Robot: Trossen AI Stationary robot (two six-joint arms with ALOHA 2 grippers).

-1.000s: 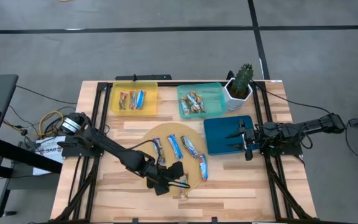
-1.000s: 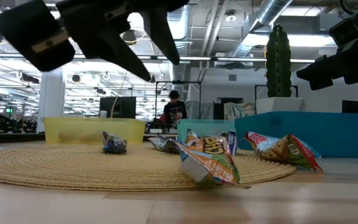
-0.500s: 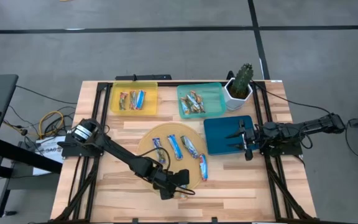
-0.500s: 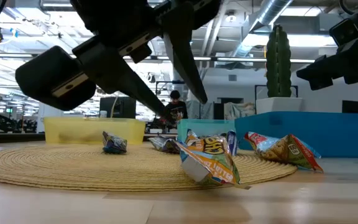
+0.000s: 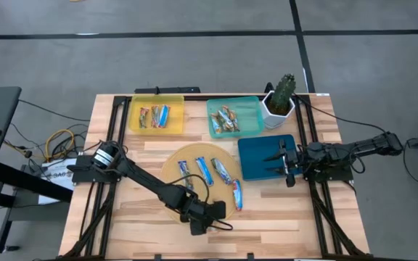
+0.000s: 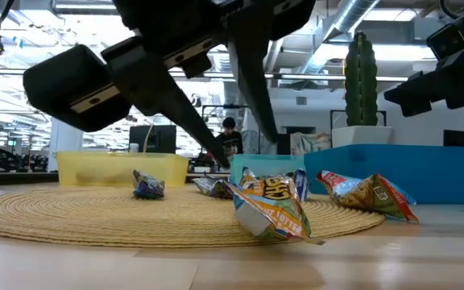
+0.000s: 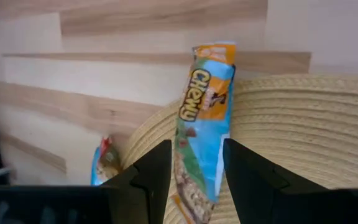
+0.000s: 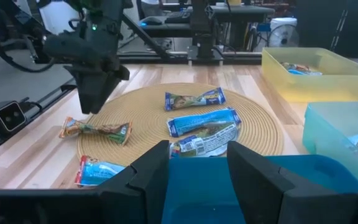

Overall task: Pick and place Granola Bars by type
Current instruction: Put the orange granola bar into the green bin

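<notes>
Directly between the left gripper's [image 7: 194,171] spread fingers lies a granola bar [image 7: 204,130] in a blue, green and orange wrapper that reads "Chewy". It rests on the edge of the round woven mat [image 5: 173,163], one end hanging over the wooden table [image 5: 115,221]. Nothing is clamped; the fingers [image 7: 151,177] straddle the bar without touching it in the left wrist view. A second small bar [image 7: 104,163] lies on the bare wood just off the mat, beside one finger.

Compared with a second ago, the left gripper [image 5: 207,217] has slid along the near rim of the mat toward the right arm's side and has come lower, filling more of the low view.

Farther off, three more bars [image 5: 203,170] lie side by side on the mat. Beyond them, the yellow tray [image 5: 157,101] holds mixed bars and the teal tray [image 5: 245,109] holds orange-brown ones. The dark blue tray [image 5: 256,148] sits under the right gripper [image 5: 287,161], which waits with its fingers apart. A potted cactus [image 5: 281,98] stands at the far corner.
</notes>
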